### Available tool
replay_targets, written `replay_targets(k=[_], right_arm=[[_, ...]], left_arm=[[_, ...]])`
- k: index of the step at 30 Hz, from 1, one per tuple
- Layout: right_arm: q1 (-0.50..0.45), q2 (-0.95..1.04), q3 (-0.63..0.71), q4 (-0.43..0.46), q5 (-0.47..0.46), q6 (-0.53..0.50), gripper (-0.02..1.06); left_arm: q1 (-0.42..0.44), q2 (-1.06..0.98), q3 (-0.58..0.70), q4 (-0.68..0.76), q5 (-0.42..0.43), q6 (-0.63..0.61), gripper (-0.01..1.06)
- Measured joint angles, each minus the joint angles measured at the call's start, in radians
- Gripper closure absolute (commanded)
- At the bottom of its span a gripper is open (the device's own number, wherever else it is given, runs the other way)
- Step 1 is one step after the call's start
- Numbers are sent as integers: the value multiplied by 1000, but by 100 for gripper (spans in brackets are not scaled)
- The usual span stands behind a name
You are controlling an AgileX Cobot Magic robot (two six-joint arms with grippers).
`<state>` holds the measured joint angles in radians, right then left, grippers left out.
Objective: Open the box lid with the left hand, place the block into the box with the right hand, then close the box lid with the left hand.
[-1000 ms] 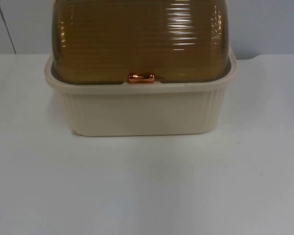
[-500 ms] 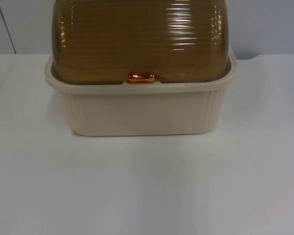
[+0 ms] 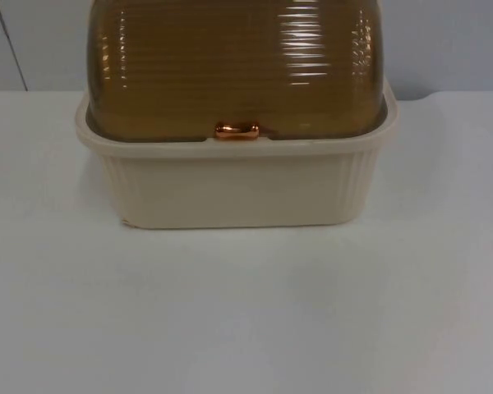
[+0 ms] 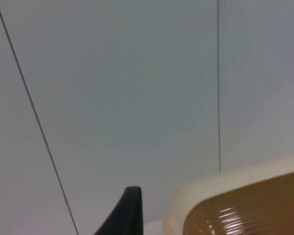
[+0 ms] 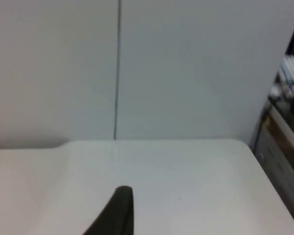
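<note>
White counter carried the box, lid shut; left gripper beside it, right gripper waiting; finger states indeterminable; small handle risked slipping

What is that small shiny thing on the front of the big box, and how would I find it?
Start at the cream ribbed box standing on the white table against the grey wall. Its lid is a shut, see-through brown dome. At the middle of the lid's front edge sits a small copper-coloured handle, the one metallic, shiny piece on it.
</note>
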<state>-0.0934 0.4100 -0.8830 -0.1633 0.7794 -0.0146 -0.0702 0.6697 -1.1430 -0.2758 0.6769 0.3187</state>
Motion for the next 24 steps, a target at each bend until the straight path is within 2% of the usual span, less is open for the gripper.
replay_targets(k=[2,3,6,8,11,15,22,24], right_arm=[[0,-96,-5,108,40,-88,1],[0,-96,-5,108,40,-88,1],[0,-207,-38,233,127,-180,1],[0,-247,-76,277,195,-222,1],[0,-270,-128,316,233,-242,1],[50,-274,-247,453,253,-263,1],[129,-296,-335,477,289,-278,1],[150,-311,-352,475,305,-282,1]], left_arm=[[0,-82,0,11,72,-13,2],[0,-82,0,11,72,-13,2],[-2,-197,0,62,193,-51,2],[-4,-286,0,101,241,-85,2],[-6,-374,0,143,276,-135,2],[-6,-525,-14,209,371,-170,2],[6,-593,-106,225,473,-214,2],[44,-595,-181,230,490,-226,2]])
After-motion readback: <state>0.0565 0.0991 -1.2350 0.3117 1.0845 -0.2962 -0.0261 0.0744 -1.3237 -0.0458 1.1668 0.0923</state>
